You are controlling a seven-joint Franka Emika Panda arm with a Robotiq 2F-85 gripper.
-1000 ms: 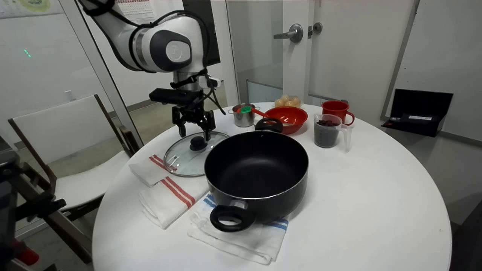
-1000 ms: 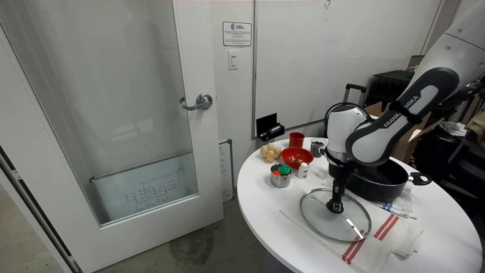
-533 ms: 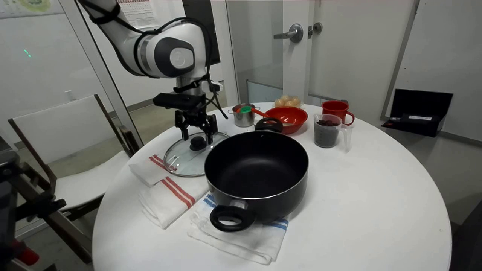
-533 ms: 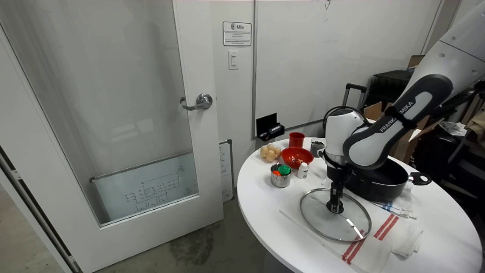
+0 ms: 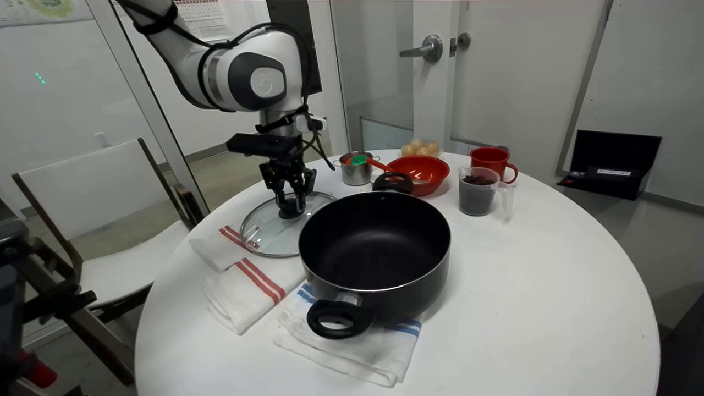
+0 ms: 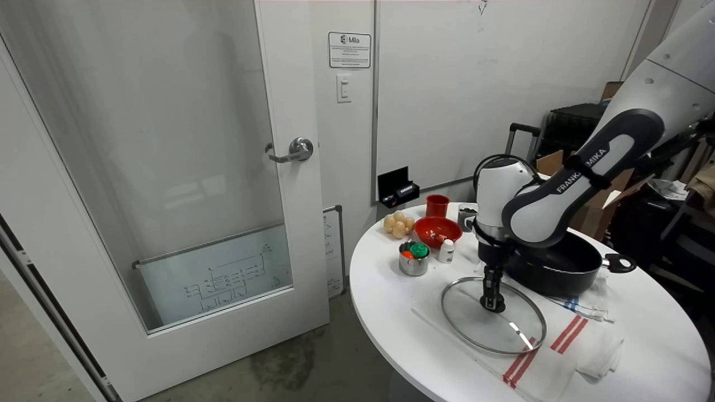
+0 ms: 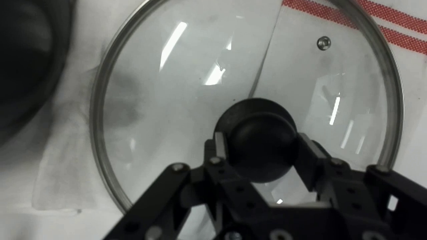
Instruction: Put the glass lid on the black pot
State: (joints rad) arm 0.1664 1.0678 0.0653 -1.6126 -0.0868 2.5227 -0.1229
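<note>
The glass lid (image 5: 269, 234), clear with a silver rim, lies flat beside the black pot, partly over a red-striped towel. My gripper (image 7: 263, 146) points down with its fingers pressed against both sides of the lid's black knob (image 7: 262, 156), shut on it. In an exterior view the gripper (image 6: 492, 303) stands upright over the lid's middle. The black pot (image 5: 407, 297) is uncovered, with its inside bare, and sits on a blue-striped towel right next to the lid. Only the pot's edge (image 7: 60, 66) shows at the left in the wrist view.
Behind the pot are a red bowl (image 5: 434, 170), a small steel pot (image 5: 356, 175), a measuring cup (image 5: 476, 199), a red mug (image 5: 489, 158) and some pale round things (image 5: 421, 148). Folded red-striped towels (image 5: 247, 308) lie in front of the lid. The pot's loop handle (image 5: 338, 319) sticks out.
The gripper came down around the knob, and its fingers have since drawn together onto it. The lid has shifted only very slightly; the pot has stayed put.
</note>
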